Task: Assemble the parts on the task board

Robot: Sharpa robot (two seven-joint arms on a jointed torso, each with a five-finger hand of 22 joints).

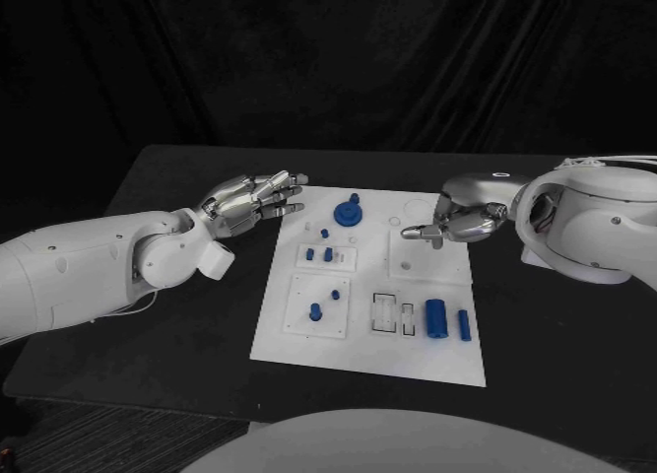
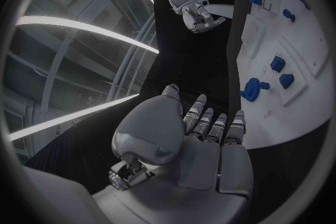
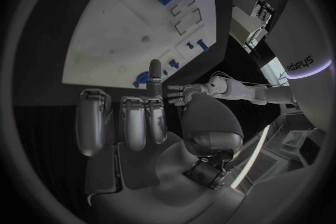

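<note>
Task board (image 1: 368, 340) lies in the middle of the black table (image 1: 556, 335), its near edge toward the robot. Near its front right corner lie a thick blue cylinder (image 1: 436, 318) and, just beside it, a slimmer blue rod (image 1: 465, 324). Small blue pegs (image 1: 317, 310) stand in the left plates. A round blue gear (image 1: 350, 211) sits near the far edge. The left hand (image 1: 251, 202) hovers off the board's far left corner, fingers spread, holding nothing. The right hand (image 1: 457, 225) hangs over the far right part, most fingers curled in with one pointing out, holding nothing.
</note>
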